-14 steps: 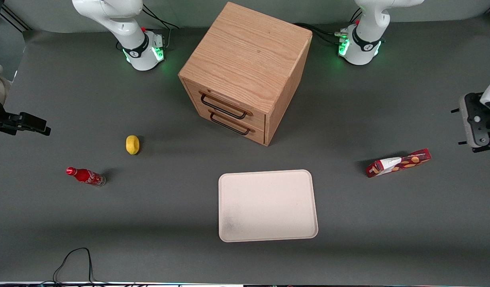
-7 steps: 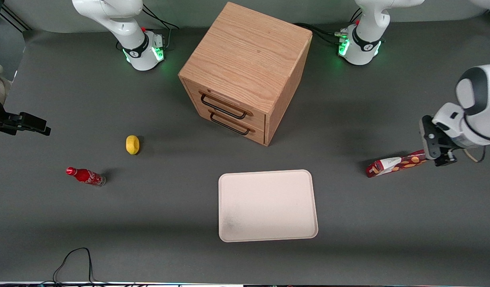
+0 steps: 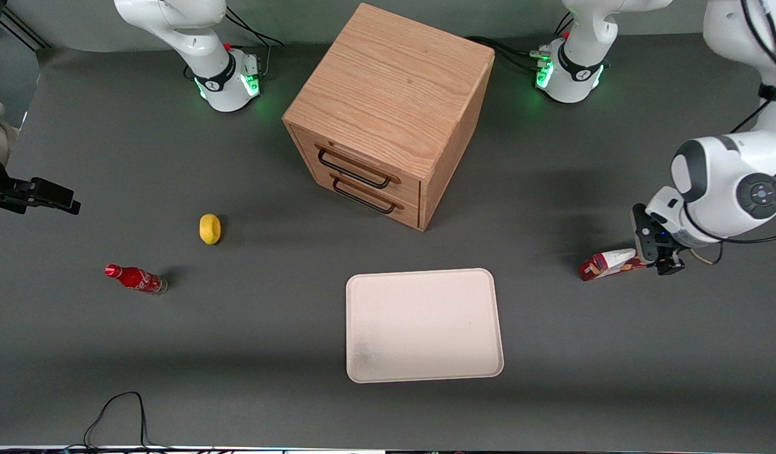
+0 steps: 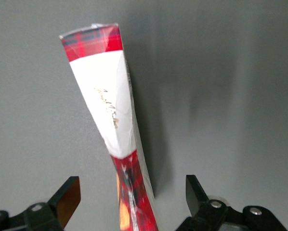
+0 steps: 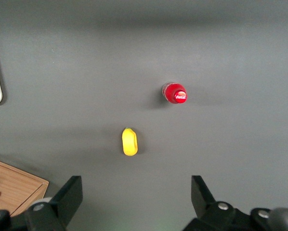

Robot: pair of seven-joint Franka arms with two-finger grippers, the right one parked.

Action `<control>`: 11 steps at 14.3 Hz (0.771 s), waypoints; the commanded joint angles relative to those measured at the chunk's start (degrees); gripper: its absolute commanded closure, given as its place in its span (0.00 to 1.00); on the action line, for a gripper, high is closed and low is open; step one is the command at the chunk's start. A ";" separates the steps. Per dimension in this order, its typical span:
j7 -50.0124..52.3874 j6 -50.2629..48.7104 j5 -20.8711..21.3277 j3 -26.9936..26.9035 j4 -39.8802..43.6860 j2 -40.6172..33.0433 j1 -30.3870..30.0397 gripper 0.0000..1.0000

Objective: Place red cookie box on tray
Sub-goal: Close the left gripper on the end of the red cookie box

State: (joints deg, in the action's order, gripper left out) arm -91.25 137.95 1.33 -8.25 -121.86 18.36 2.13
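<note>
The red cookie box (image 3: 607, 264) stands on its thin long edge on the grey table, toward the working arm's end, apart from the cream-white tray (image 3: 426, 325). My gripper (image 3: 657, 253) is down over the box's end that points away from the tray, hiding that end in the front view. In the left wrist view the box (image 4: 105, 96) runs between my open gripper (image 4: 132, 194). Grey table shows on both sides between the box and each of the fingers (image 4: 68, 195). Nothing lies on the tray.
A wooden two-drawer cabinet (image 3: 388, 113) stands farther from the front camera than the tray. A yellow lemon (image 3: 209, 228) and a small red soda bottle (image 3: 134, 278) lie toward the parked arm's end. A black cable (image 3: 113, 410) loops at the table's near edge.
My gripper has swung in from the working arm's edge of the table and come down over the cookie box's outer end. The box has not moved.
</note>
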 commanded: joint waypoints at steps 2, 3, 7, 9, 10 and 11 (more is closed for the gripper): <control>-0.95 3.03 -0.72 -0.54 -0.74 1.50 0.77 0.03; -0.95 3.03 -0.72 -0.54 -0.74 1.67 0.77 0.03; -0.95 3.20 -0.81 -0.54 -0.66 1.76 0.86 0.99; -0.42 3.64 -0.81 -0.54 -0.74 1.68 0.77 1.00; -0.42 3.73 -0.81 -0.54 -0.74 1.67 0.77 1.00; -0.42 3.73 -0.81 -0.54 -0.74 1.67 0.77 1.00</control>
State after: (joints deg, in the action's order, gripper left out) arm -91.25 140.90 1.31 -8.22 -122.01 20.74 2.15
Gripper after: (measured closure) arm 0.498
